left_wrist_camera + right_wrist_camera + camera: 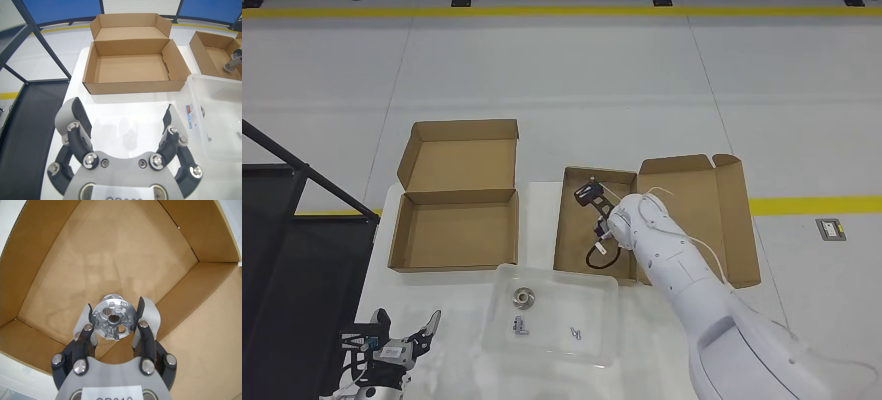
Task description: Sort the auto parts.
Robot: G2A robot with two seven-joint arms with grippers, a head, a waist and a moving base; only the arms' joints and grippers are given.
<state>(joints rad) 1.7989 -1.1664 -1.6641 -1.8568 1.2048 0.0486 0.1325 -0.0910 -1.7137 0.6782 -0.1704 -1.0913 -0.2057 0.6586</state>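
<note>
White surface [537, 225] carries the right box [113, 256], and over it the right pincer [115, 305] is opening around a round part [113, 321], which could slip if held loosely; the left pincer [122, 103] is apart.

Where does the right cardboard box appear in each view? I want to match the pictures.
Top view: the right cardboard box lies right of centre, lid open, beyond the clear bin.
Left wrist view: it stands beyond the bin, beside the other box.
Right wrist view: its floor and walls lie under and around the right pincer.
Shared landmark: that pincer, opening around a round metal part, inside this box.
</note>
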